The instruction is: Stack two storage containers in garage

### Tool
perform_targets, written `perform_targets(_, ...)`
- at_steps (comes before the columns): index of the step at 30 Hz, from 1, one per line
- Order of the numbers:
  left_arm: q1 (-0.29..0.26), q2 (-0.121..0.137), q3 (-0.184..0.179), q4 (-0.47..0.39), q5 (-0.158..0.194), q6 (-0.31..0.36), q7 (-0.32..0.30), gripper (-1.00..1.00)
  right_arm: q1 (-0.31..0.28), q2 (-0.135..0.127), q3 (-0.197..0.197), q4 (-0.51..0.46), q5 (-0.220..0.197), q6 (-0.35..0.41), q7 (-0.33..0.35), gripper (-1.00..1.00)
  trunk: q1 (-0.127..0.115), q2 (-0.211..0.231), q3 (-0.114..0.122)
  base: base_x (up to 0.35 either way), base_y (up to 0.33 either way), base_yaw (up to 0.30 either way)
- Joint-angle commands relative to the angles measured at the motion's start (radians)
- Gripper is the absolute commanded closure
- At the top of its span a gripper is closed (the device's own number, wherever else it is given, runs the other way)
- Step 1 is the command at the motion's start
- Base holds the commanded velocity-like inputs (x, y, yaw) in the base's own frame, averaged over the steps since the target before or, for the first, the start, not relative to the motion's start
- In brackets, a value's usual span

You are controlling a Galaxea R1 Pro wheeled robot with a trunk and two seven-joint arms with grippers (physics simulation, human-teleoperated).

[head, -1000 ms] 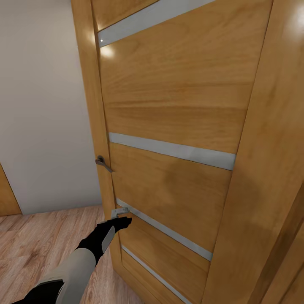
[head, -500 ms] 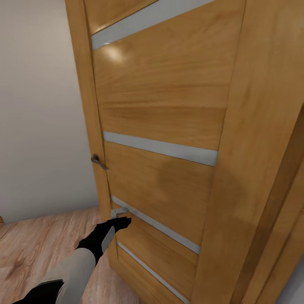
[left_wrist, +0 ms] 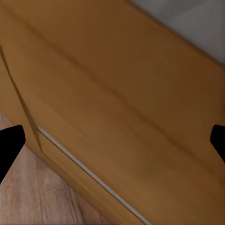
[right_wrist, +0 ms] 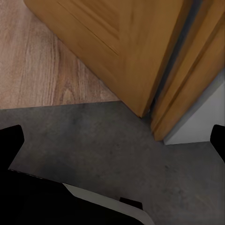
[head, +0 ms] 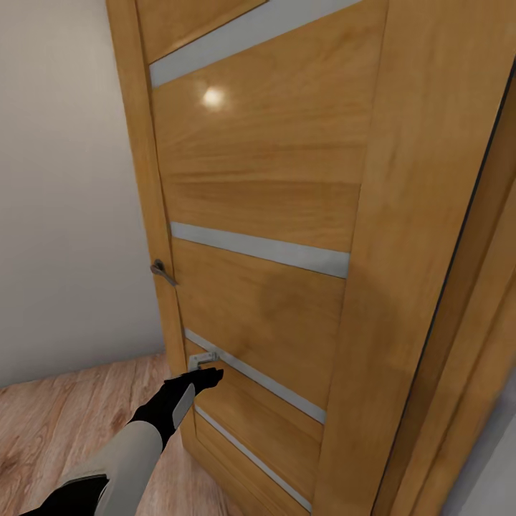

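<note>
door (head: pixel 265 215): an orange-brown wooden leaf with pale grey horizontal strips stood ajar, its long axis upright, its broad face turned toward the robot and swung on the hinge side at the frame (head: pixel 459 301).
handle (head: pixel 162 271): a dark metal lever sat on the door's free edge, above the left gripper.
left gripper (head: pixel 208 373): at the end of the outstretched arm, it was at the door's lower face, by a grey strip; in the wrist view its dark fingertips (left_wrist: pixel 9 143) stood wide apart, nothing between them.
right gripper (right_wrist: pixel 112 140): fingertips spread wide, holding nothing, it hung over the dark grey concrete floor (right_wrist: pixel 108 145) just short of the door's bottom corner.
wood plank flooring (head: pixel 64 416): lay below and left of the left gripper, meeting the concrete at the threshold.
wall (head: pixel 64 179): plain beige, beyond the door's free edge.
</note>
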Motion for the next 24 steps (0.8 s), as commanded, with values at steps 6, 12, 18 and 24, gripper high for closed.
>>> perform_targets(6, 0.0, -0.002, 0.003, -0.002, 0.011, 0.006, -0.004, -1.0, 0.0, 0.0, -0.006, 0.001, 0.007, -0.003, -0.006, -1.0, 0.0, 0.0, -0.001, 0.0, 0.0, -0.001)
perform_targets(12, 0.0, -0.001, 0.003, -0.002, 0.011, 0.006, -0.004, -1.0, 0.0, 0.0, -0.007, 0.001, 0.008, -0.003, -0.004, -1.0, 0.0, 0.0, -0.001, 0.005, 0.0, 0.0)
perform_targets(18, 0.0, 0.001, 0.005, -0.002, 0.011, 0.006, -0.004, -1.0, 0.0, 0.0, -0.007, 0.001, 0.008, -0.003, -0.004, -1.0, 0.0, 0.0, -0.001, 0.224, 0.084, 0.0)
perform_targets(24, 0.0, 0.001, 0.005, -0.003, 0.011, 0.006, -0.003, -1.0, 0.0, 0.0, -0.007, 0.001, 0.008, -0.003, -0.004, -1.0, 0.0, 0.0, -0.001, 0.283, 0.102, 0.0)
